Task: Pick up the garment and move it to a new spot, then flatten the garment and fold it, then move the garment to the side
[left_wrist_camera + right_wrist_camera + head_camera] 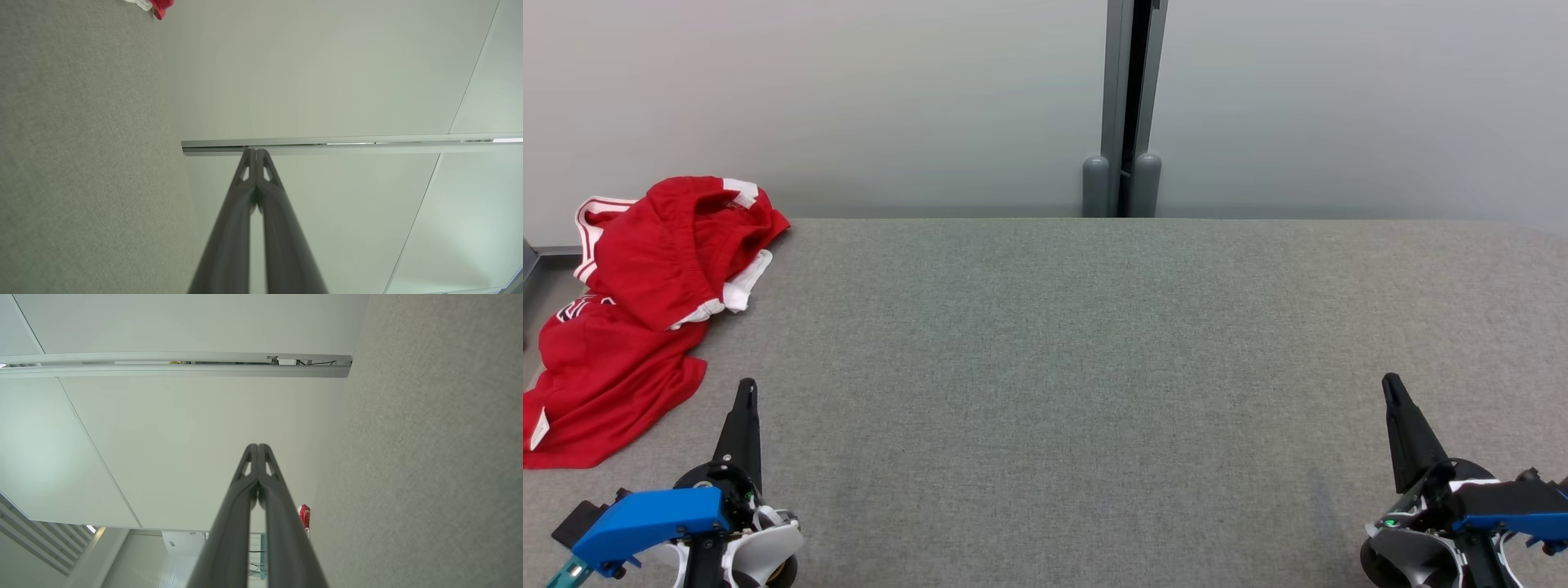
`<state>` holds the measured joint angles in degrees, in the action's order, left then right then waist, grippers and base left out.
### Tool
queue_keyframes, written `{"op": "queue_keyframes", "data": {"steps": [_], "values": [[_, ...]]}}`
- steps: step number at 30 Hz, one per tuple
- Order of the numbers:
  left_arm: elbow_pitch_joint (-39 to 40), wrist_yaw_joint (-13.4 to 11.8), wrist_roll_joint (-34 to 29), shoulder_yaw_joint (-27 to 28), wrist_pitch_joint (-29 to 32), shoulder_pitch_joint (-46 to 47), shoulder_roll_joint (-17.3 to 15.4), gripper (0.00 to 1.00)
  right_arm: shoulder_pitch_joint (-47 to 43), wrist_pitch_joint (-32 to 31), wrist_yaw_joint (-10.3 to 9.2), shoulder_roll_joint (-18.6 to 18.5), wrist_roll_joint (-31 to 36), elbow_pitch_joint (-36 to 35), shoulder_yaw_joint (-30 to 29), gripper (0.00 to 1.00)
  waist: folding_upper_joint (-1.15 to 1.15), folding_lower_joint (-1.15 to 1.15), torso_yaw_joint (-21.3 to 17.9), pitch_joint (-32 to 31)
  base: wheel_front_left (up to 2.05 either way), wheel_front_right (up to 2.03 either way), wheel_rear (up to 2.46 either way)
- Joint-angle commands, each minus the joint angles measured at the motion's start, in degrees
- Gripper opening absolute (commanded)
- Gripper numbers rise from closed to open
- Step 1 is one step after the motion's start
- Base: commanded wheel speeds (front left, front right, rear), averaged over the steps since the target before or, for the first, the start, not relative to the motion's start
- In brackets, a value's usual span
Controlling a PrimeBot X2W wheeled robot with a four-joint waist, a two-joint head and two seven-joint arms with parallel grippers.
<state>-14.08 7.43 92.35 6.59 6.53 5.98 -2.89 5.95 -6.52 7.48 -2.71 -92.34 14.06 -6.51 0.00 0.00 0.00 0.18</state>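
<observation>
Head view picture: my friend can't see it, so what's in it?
A crumpled red garment with white trim lies at the far left of a grey table. The left pincer and right pincer sit shut and empty at the bottom corners, touching nothing.

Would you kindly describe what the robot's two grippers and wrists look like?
The left gripper and right gripper each have two long dark grey fingers tapering to a point, with triangular cut-outs near the tips. Behind each sit a blue housing and white shells; a green light marks the right wrist.
</observation>
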Motion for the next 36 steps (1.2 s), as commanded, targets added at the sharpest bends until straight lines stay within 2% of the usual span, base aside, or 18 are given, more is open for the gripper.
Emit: {"op": "queue_keyframes", "data": {"steps": [1,15,16,21,30,36], "values": [[0.21,0.23,0.12,0.04,0.14,0.61,0.08,0.00,0.61,-0.17,0.03,-0.37,-0.15,-0.17,-0.07,0.00,0.00,0.00,0.00,0.00,0.00,0.00,0.00],[0.21,0.23,0.12,0.04,0.14,0.61,0.08,0.00,0.61,-0.17,0.03,-0.37,-0.15,-0.17,-0.07,0.00,0.00,0.00,0.00,0.00,0.00,0.00,0.00],[-0.01,0.00,0.00,0.00,0.00,0.00,0.00,1.00,0.00,0.00,0.00,0.00,0.00,0.00,0.00,1.00,0.00,0.00,0.00,0.00,0.00,0.00,0.00],[-2.07,0.00,-0.13,-0.30,-0.32,-2.33,0.31,1.00,-2.02,0.29,-0.09,0.47,0.10,2.09,0.39,1.00,0.00,0.00,0.00,0.00,0.00,0.00,0.00],[-0.69,0.01,-1.59,-2.98,-2.94,-3.11,0.26,1.00,-2.84,2.91,-0.07,0.37,1.49,1.55,1.67,1.00,0.00,0.00,0.00,0.05,0.00,0.00,0.00],[0.35,0.01,-4.42,-3.81,-4.54,-3.26,0.22,1.00,-2.98,4.51,-0.06,0.31,5.44,1.02,1.16,1.00,0.00,0.00,-0.01,0.12,0.00,0.00,0.00]]}}
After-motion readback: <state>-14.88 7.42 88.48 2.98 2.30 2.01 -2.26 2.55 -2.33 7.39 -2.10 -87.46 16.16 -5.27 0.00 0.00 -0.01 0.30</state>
